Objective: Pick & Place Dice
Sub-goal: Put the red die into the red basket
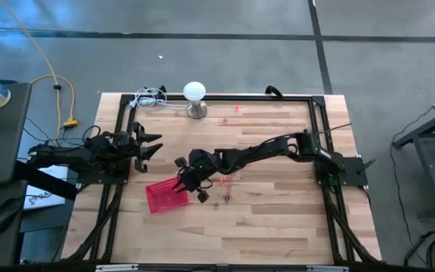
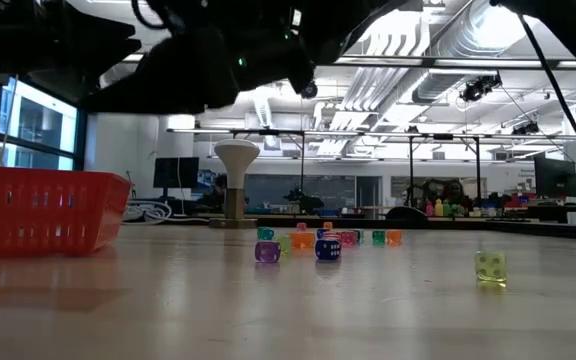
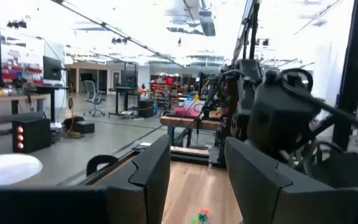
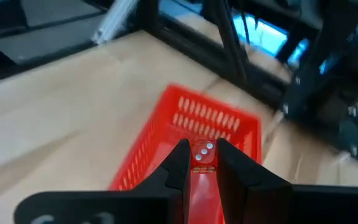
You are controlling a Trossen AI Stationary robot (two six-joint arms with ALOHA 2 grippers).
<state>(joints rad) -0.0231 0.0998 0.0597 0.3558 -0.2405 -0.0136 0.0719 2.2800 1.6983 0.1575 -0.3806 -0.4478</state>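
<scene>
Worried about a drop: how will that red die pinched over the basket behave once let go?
The red die, tiny and hard-looking between the right tool fingers, probably falls light and bounces. Its flat faces should stop it rolling, and the basket walls likely contain it.

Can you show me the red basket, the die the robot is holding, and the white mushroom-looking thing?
red basket (image 4: 185, 127): right wrist view, slotted wall.
held red die (image 4: 202, 154): right wrist view, its dotted face.
white mushroom-shaped object (image 1: 194, 92): high view, its cap.

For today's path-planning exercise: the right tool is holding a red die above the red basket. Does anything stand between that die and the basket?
Nothing visible does. The right tool is shut on the red die, and in the right wrist view the red basket lies open directly beyond it, with no object between. The left tool waits apart at the table's left edge.
</scene>
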